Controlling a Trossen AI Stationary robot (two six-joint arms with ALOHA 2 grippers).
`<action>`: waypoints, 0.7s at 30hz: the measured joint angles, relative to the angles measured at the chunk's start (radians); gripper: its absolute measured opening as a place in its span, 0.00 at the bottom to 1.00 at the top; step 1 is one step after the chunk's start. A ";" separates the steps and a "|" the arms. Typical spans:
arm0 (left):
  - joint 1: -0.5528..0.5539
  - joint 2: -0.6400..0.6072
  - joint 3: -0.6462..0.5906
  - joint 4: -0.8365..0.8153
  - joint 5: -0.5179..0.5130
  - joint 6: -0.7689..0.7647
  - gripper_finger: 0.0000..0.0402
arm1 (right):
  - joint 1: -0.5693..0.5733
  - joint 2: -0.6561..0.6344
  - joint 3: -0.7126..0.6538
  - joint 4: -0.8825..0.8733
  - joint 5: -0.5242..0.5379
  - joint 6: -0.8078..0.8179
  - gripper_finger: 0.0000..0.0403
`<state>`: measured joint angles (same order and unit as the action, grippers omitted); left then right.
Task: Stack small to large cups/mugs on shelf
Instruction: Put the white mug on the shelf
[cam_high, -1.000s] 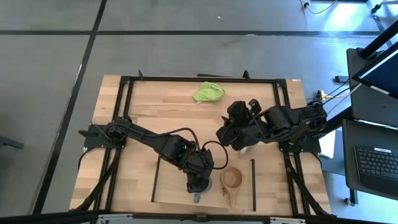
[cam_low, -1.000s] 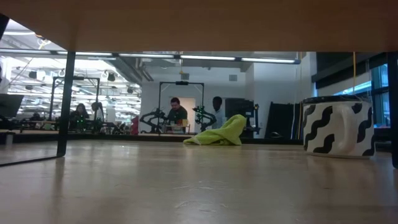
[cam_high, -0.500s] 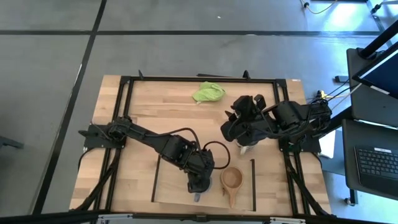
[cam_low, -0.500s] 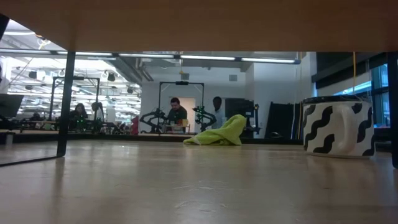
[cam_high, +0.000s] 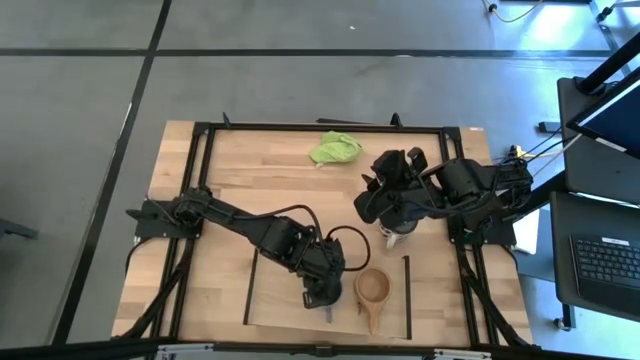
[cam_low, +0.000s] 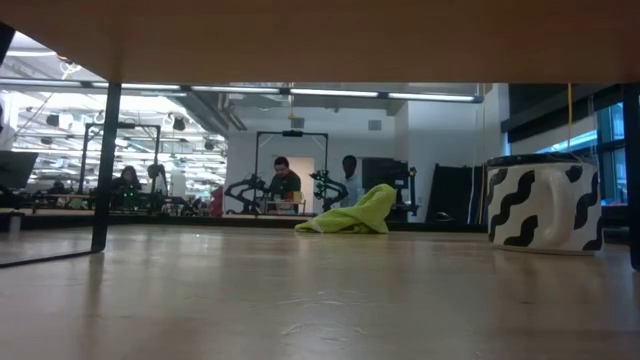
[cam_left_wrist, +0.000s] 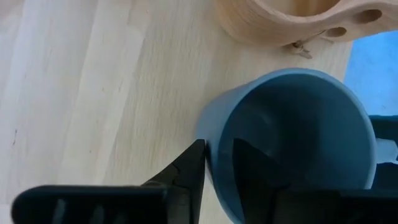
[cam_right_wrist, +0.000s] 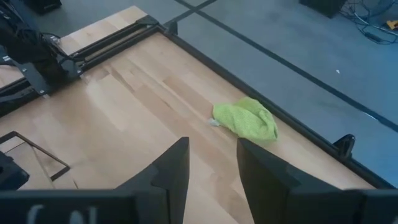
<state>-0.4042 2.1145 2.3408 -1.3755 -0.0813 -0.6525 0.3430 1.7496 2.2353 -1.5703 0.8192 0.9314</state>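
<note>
My left gripper (cam_high: 320, 298) is over the light-wood shelf (cam_high: 280, 300) near the table's front edge, part open and opening at the blue-grey mug (cam_left_wrist: 292, 130). The small tan wooden cup (cam_high: 372, 288) stands on the shelf just right of it, its handle toward the near edge; it also shows in the left wrist view (cam_left_wrist: 280, 15). My right gripper (cam_high: 375, 205) hangs open and empty above the table, right of centre. The white mug (cam_high: 398, 238) with black wavy marks stands on the tabletop below it, and shows in the low view (cam_low: 545, 205). My left gripper is loose about the blue-grey mug's wall at the rim (cam_left_wrist: 214, 134), one finger (cam_left_wrist: 189, 171) outside and one (cam_left_wrist: 252, 168) inside. The fingers come from above, pointing down. The mug is upright, mouth up; whether its base rests on the shelf I cannot tell.
A lime-green cloth (cam_high: 335, 148) lies on the tabletop near the far edge; it shows in the right wrist view (cam_right_wrist: 245, 121) too. The table's black frame (cam_high: 320, 128) runs along its edges. The shelf's thin black bars (cam_high: 407, 295) stand at its short sides. People sit in the room beyond.
My right gripper has drawn back a little toward the table's far right, and more of the white mug shows below it. The white mug has stayed where it was.
</note>
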 joint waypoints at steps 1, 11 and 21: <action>0.000 0.000 0.006 -0.002 0.000 0.000 0.19 | 0.000 0.000 0.000 0.000 0.000 -0.002 0.34; -0.017 -0.154 0.015 0.131 -0.112 0.066 0.19 | -0.002 -0.034 0.053 0.000 0.015 -0.082 0.34; -0.005 -0.253 0.016 -0.071 -0.305 0.115 0.18 | -0.093 -0.264 -0.168 -0.002 -0.147 -0.016 0.15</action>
<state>-0.4091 1.8618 2.3566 -1.4468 -0.3862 -0.5380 0.2495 1.4854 2.0676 -1.5725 0.6724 0.9158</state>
